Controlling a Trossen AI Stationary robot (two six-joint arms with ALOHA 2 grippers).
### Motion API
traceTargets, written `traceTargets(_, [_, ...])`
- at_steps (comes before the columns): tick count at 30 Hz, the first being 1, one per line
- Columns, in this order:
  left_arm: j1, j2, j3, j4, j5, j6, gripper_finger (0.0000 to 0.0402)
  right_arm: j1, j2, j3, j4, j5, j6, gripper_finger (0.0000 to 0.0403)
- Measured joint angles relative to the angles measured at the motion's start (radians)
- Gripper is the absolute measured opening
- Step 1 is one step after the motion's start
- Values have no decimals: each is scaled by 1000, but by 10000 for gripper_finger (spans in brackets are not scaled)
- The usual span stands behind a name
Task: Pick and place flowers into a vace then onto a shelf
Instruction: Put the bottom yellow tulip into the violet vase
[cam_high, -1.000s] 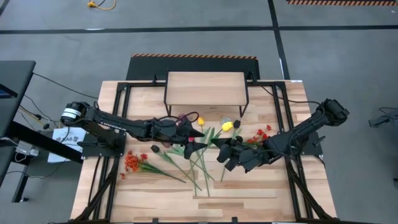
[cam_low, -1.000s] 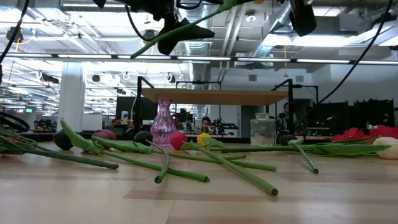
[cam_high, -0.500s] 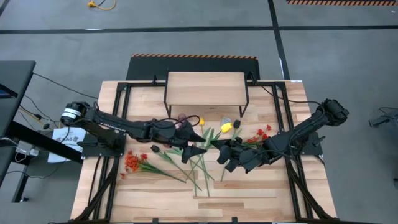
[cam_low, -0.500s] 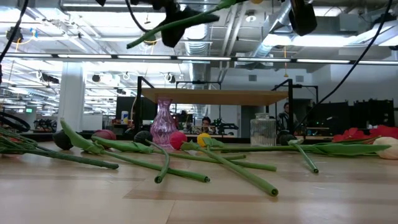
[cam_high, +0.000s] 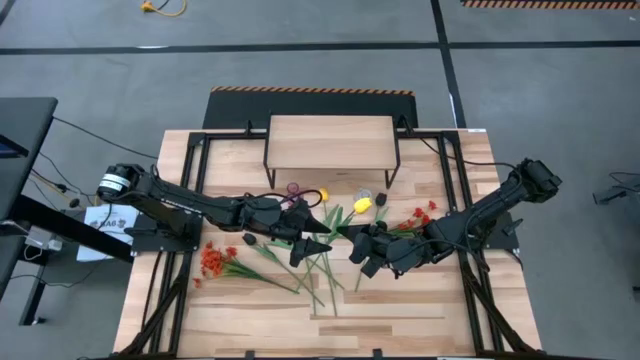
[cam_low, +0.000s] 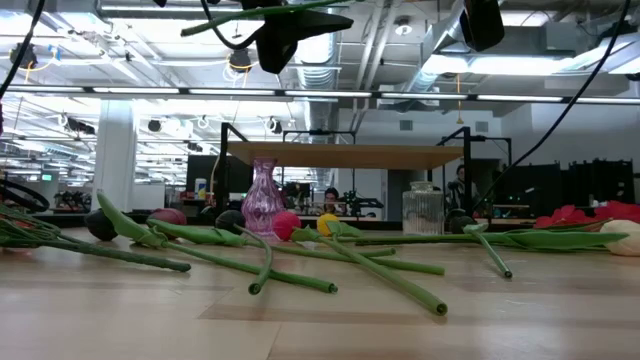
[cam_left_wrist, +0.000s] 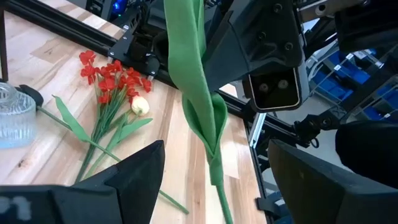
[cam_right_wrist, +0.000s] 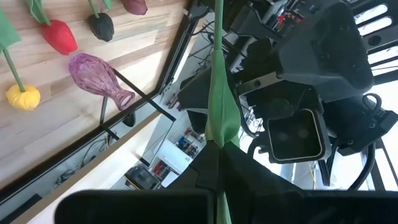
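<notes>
My right gripper (cam_high: 358, 250) is shut on a green tulip stem (cam_left_wrist: 199, 93) and holds it high above the table's middle. My left gripper (cam_left_wrist: 214, 171) is open. Its fingers stand on either side of that stem and its leaf, with a gap showing on both sides. In the low view the stem (cam_low: 265, 12) runs almost level near the top. Other flowers (cam_high: 300, 260) lie flat on the table. A purple vase (cam_high: 293, 188) stands in front of the shelf (cam_high: 330, 140). My right gripper pinches the stem (cam_right_wrist: 219, 134) between its two fingers. It comes in roughly level from the table's right side. The stem is lifted clear of the table and runs on past the fingertips toward my left gripper.
A clear glass vase (cam_low: 422, 208) stands right of the purple one. An orange-red spray (cam_high: 215, 260) lies at the left, and a red spray (cam_high: 420, 215) lies at the right under my right arm. Black frame rails (cam_high: 170, 270) run along the table's sides.
My left gripper has gone toward the table's near edge and a little up, and has stayed open around the stem. The held stem's free end has swung up, from slanting down toward the left to nearly level.
</notes>
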Motion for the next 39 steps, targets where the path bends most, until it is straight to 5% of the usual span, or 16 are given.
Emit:
traceTargets(11, [0, 17, 0, -22, -7, -9, 240, 0, 0, 0, 4, -1, -1, 6])
traceTargets(39, [10, 71, 1, 87, 56, 54, 16, 0, 0, 0, 39, -1, -1, 6])
